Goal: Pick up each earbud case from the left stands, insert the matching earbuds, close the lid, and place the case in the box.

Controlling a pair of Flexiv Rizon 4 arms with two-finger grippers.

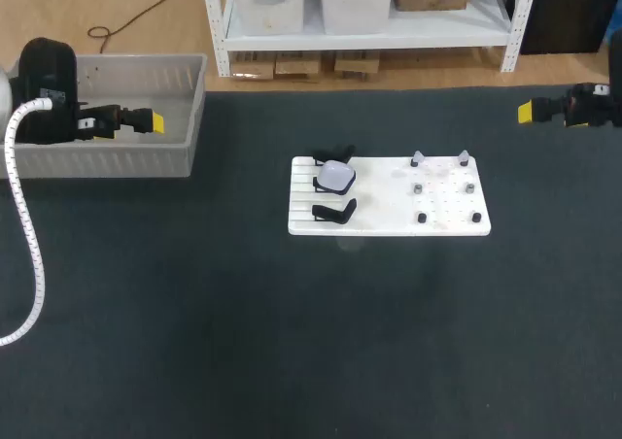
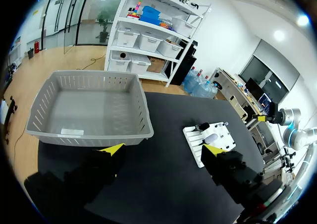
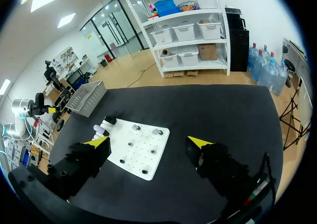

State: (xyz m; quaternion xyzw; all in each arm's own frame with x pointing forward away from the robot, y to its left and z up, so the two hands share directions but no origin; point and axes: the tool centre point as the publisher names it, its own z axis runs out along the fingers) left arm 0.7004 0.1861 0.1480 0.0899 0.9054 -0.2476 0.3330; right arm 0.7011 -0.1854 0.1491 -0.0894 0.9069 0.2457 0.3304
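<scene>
On the flat white plastic board [image 1: 389, 227], the pale rounded earbud case [image 1: 336, 176] sits at its left end. Left gripper [image 2: 162, 148] hangs wide open well left of the board, over the grey plastic basket [image 1: 107, 157]; right gripper [image 3: 147, 141] gapes well right.

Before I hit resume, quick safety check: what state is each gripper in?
Left gripper: open, holding nothing.
Right gripper: open, holding nothing.
</scene>
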